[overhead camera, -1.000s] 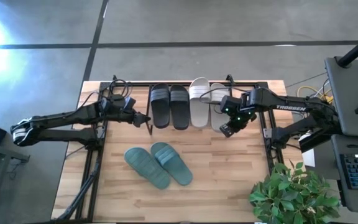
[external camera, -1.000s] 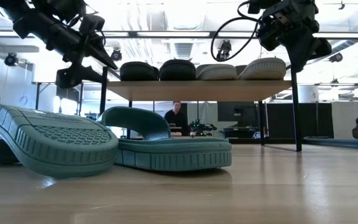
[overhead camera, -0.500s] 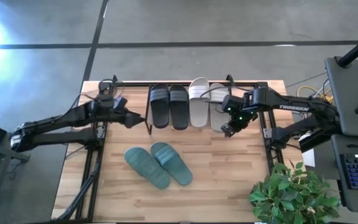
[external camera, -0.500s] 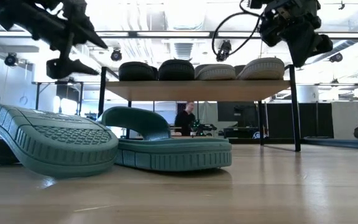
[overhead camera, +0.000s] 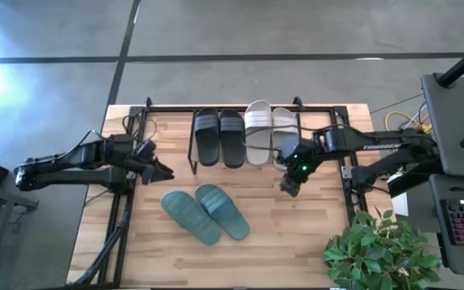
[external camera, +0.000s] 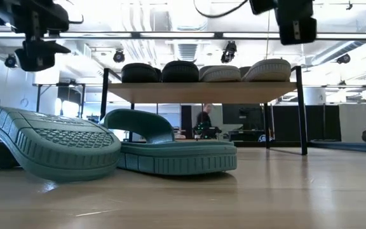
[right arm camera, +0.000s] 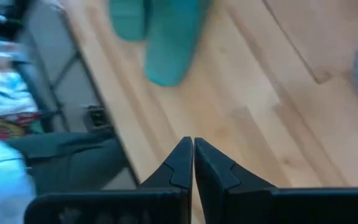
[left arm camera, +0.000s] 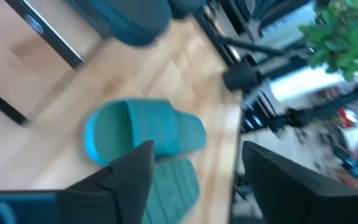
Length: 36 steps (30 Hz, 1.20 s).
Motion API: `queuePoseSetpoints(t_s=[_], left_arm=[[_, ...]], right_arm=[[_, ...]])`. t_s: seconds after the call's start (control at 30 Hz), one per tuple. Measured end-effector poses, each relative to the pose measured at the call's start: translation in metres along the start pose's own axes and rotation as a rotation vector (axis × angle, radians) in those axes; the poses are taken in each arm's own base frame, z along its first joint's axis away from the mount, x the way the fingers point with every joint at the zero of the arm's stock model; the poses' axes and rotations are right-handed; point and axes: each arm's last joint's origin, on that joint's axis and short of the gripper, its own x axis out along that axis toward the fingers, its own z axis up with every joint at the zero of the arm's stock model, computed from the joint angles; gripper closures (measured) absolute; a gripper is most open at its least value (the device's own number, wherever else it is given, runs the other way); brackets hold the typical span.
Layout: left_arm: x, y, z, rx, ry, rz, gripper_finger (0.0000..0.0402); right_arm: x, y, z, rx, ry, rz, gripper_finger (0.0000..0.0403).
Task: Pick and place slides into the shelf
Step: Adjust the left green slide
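Two teal-green slides (overhead camera: pixel 206 213) lie side by side on the table, the right one sole down, the left one upside down, in front of the shelf (overhead camera: pixel 192 161). The black pair (overhead camera: pixel 219 137) and the white pair (overhead camera: pixel 271 133) rest on its wooden board (external camera: pixel 202 91). My left gripper (overhead camera: pixel 161 171) hovers open, left of the shelf and above the teal slides' far-left side; the left wrist view shows a teal slide (left arm camera: pixel 145 130) just beyond the gripper (left arm camera: pixel 194 152). My right gripper (overhead camera: pixel 288 187) is shut, in the air near the shelf's right front, right of the teal pair (right arm camera: pixel 166 37).
A potted plant (overhead camera: pixel 381 250) stands at the table's near right corner. The table's black frame legs (overhead camera: pixel 119 217) run along the left side and a post (overhead camera: pixel 349 193) along the right. Bare wood (overhead camera: pixel 288 242) lies right of the teal slides. People (external camera: pixel 205 121) move in the room beyond.
My left gripper has drawn back from the shelf's left end, toward the table's left and near edges. My right gripper has moved away from the white slides on the shelf toward the near edge. All the slides have stayed in place.
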Motion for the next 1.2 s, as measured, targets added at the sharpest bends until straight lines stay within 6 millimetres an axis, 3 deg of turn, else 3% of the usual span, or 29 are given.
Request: queuePoseSetpoints(t_s=[0.23, 0.47, 0.63, 0.97, 1.2], left_arm=[[0.01, 0.002, 0.001, 0.034, -0.023, 0.101, 0.0243], [0.019, 0.004, 0.002, 0.042, 0.009, 0.132, 0.0265], [0.021, 0.005, 0.002, 0.038, 0.035, 0.127, 0.0265], [0.016, -0.007, -0.012, 0.049, 0.134, -0.001, 0.0266], [0.026, -0.037, -0.032, 0.089, 0.224, -0.123, 0.0268]], right_arm=[[0.012, -0.025, -0.016, 0.068, 0.179, -0.381, 0.0394], [0.008, -0.035, -0.004, -0.001, 0.015, -0.535, 0.0394], [0.002, -0.044, 0.001, 0.004, 0.003, -0.58, 0.0394], [0.008, -0.014, -0.006, -0.04, 0.175, -0.129, 0.0394], [0.011, 0.035, 0.022, -0.253, -0.191, 0.24, 0.0394]])
